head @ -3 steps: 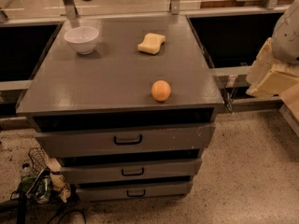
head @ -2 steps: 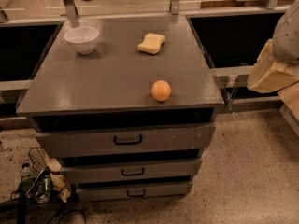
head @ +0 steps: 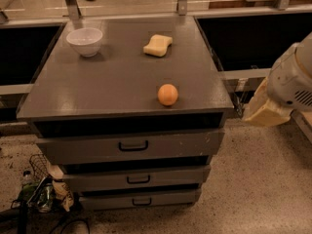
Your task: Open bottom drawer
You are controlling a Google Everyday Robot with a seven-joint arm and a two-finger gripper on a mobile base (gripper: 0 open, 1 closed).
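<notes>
At the right edge of the view, level with the desk top and well apart from the drawer fronts, sits the robot's pale grey arm housing [head: 292,77] with a tan block [head: 265,112] under it. The claw itself is in view, but I cannot tell how far open it is or whether it holds anything. From that high, sideways position, I judge the reach toward the handle has begun. Nearest on the grey matte desk [head: 97,91] lies a round orange fruit [head: 168,94], then a yellow wavy sponge [head: 158,45] and a white ceramic bowl [head: 85,41]. All sit back from the front edge, so none should hinder a pull. Lowest of three, just above the speckled floor [head: 243,199], is the bottom drawer [head: 170,197]: grey, matte, the slimmest front, with a small black loop handle [head: 142,201] at its centre. It looks shut.
</notes>
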